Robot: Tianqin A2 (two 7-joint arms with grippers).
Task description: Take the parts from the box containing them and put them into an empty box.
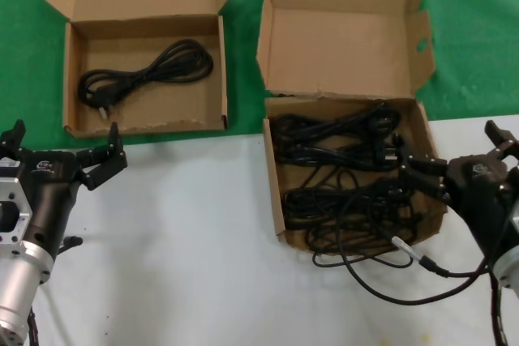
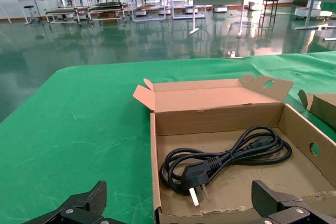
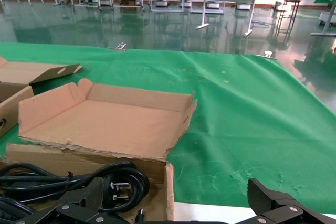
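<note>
You are dealing with limp, light power cords (image 1: 345, 180) lying tangled in the box with the winged lid (image 1: 349, 176), so take a bundle at the middle of its loops, where the strands are lying together, not at a plug. Your right gripper (image 1: 456, 169) is hanging spread-fingered at that box's right wall, and your left gripper (image 1: 61, 155) is waiting with its fingers apart below the wide box (image 1: 146, 79), where one cord (image 1: 146, 74) is already lying. The box with the winged lid is sitting across the edge between green cloth (image 1: 243, 38) and white tabletop (image 1: 178, 241), with a stray lead (image 1: 389, 269) trailing over the torn front wall.

Each arm ends in a matte black gripper, the left gripper (image 1: 63, 151) and the right gripper (image 1: 464, 150), with angular pronged fingers, a small white logo on the black wrist housing, and a silver cylindrical forearm behind it.
</note>
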